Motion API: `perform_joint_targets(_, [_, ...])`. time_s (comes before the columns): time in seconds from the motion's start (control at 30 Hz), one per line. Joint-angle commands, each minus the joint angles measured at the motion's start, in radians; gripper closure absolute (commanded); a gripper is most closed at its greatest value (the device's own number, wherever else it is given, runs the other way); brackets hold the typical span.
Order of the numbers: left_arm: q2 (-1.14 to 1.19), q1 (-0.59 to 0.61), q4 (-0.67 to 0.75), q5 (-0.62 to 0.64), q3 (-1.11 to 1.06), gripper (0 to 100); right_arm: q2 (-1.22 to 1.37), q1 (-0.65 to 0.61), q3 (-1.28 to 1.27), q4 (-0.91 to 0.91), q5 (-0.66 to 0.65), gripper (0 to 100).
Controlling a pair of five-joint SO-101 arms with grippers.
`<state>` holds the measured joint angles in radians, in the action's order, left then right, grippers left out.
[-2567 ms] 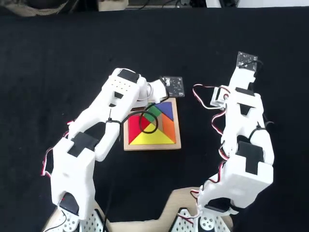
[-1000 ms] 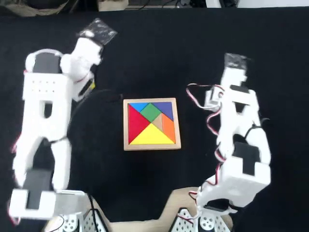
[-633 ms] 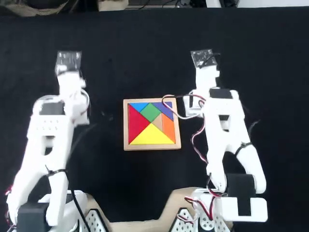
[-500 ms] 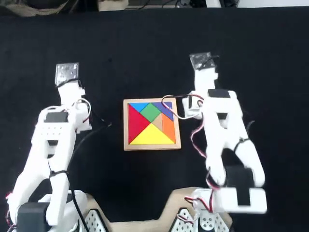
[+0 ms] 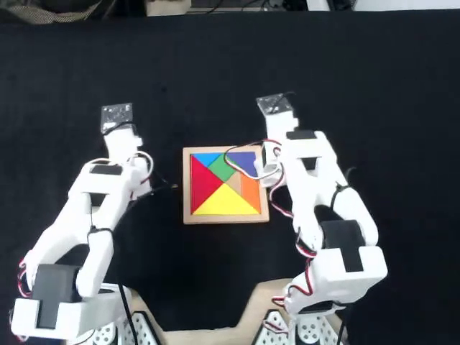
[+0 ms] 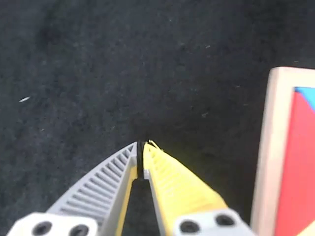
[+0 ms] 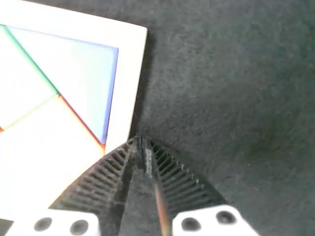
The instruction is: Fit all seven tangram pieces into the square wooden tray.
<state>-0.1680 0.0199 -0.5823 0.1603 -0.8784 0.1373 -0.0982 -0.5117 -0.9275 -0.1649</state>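
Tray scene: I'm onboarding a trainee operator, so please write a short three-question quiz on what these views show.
1. True or false: the left tool is shut.
2. Which piece lies along the tray's edge nearest the arm bases? A yellow, B green, C blue.
3. What does the right tool hold?
Key: 1 true. 2 A, the yellow piece. 3 nothing.

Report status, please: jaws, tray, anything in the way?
Left jaws shut, empty, beside tray. Right jaws shut, empty, at tray rim. Pieces lie in tray. Cable crosses tray corner.
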Motion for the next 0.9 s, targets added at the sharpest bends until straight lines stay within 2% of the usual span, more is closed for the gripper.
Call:
perform_joint_targets(0.0, [0.000,-0.087,0.026,0.009,0.059,97,0.001,-0.048,0.050,-0.003,-0.008,98.8])
perform_joint_targets(0.13, [0.002,-0.136,0.087,0.026,0.051,97,0.001,-0.049,0.051,-0.003,-0.002,98.8])
perform_joint_targets(0.27, [0.032,-0.133,0.089,0.150,0.062,97,0.001,-0.068,0.047,-0.005,0.000,98.8])
perform_joint_targets(0.47, [0.066,-0.113,0.081,0.157,0.079,97,0.001,-0.124,0.047,-0.006,0.000,98.8])
perform_joint_targets(0.73, [0.064,-0.117,0.083,0.157,0.082,97,-0.007,-0.132,0.047,-0.006,0.003,98.8])
perform_joint_targets(0.87, [0.060,-0.113,0.081,0.157,0.084,97,-0.053,-0.064,0.094,-0.057,0.020,98.8])
